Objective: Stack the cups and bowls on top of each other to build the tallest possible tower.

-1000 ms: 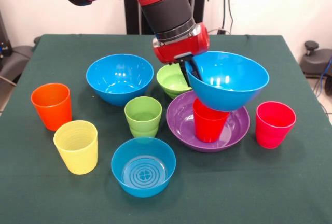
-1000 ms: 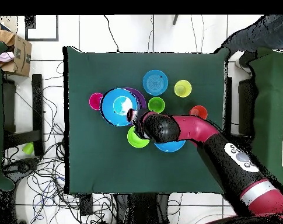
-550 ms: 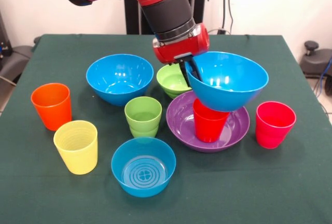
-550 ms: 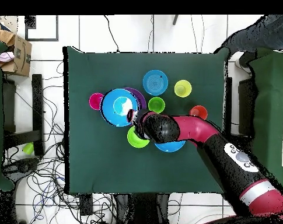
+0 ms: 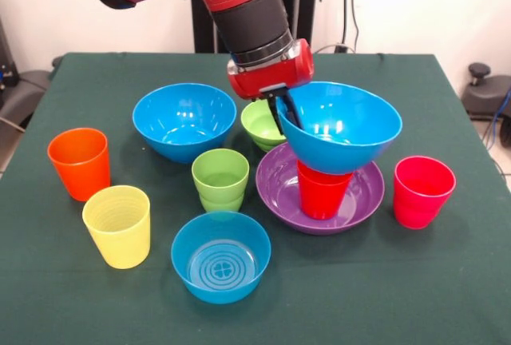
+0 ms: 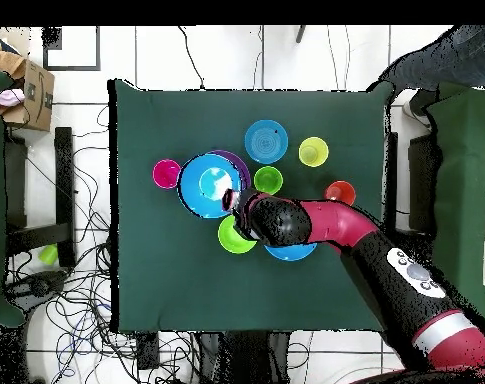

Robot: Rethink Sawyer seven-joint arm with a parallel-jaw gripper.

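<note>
Presently | gripper clamped on large blue bowl rim | bowl above red cup in purple bowl | no legible writing.

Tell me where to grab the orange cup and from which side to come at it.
Grip the orange cup at its rim, one finger inside and one outside the wall, coming straight down from above. It stands upright with its mouth open and apart from the yellow cup, and its tapered, smooth wall would probably be harder to pinch from the side.
</note>
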